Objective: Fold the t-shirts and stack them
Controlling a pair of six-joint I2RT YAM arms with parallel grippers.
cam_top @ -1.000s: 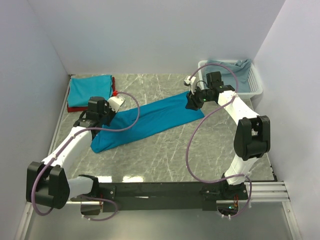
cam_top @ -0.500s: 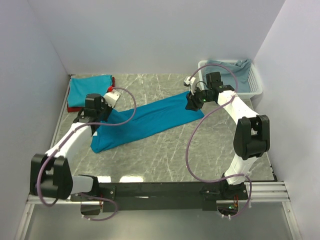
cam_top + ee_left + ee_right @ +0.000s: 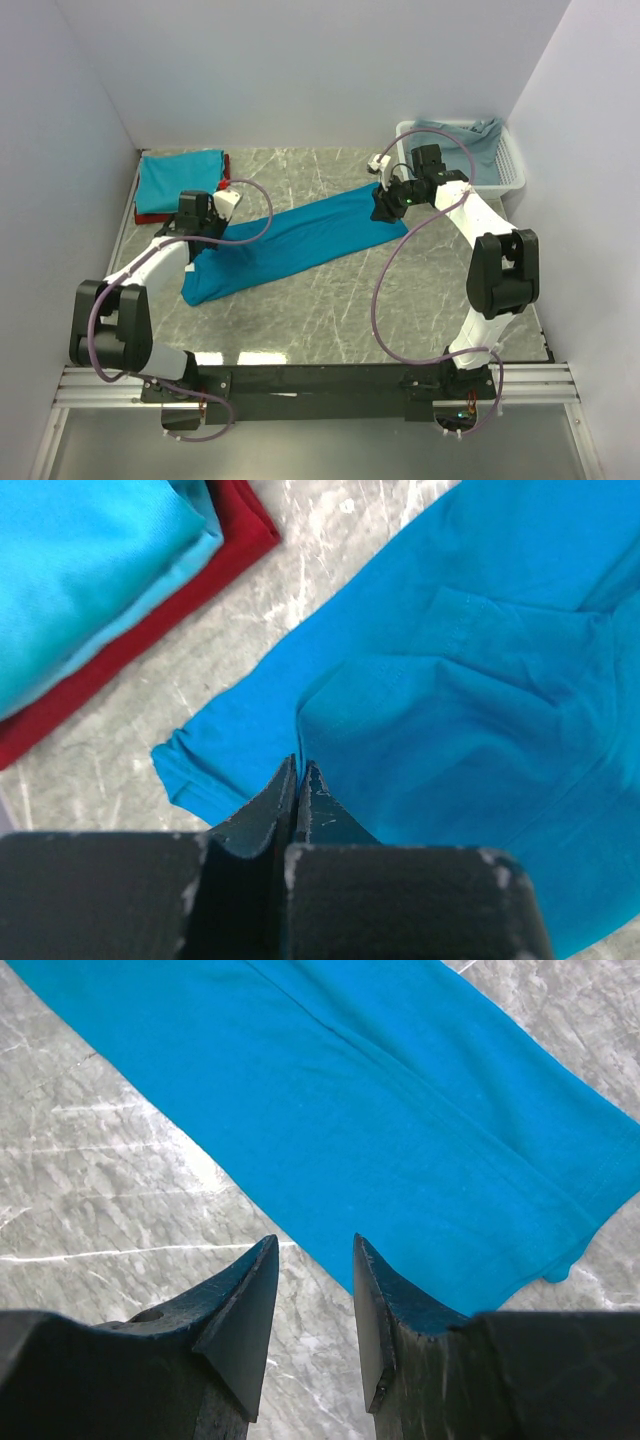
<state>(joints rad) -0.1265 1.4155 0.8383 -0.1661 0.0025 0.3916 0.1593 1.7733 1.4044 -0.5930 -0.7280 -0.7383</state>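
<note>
Left hand [image 3: 298,776]: fingers pressed together at the 9 o'clock edge of the long teal t-shirt [image 3: 300,238]; cloth is pinched between them.

Right hand [image 3: 315,1260]: fingers narrowly parted, holding nothing, over the shirt's 2 o'clock end.

The shirt lies on the bench [image 3: 330,310] except where the left fingers hold it up, running from 8 o'clock to 2 o'clock. At 10 o'clock, a folded teal t-shirt [image 3: 178,180] rests on a dark red t-shirt [image 3: 225,560].

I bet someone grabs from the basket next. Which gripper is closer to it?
Right. The right gripper hangs near the basket, over one end of the shirt; the left gripper is across the table, near the folded stack.
</note>
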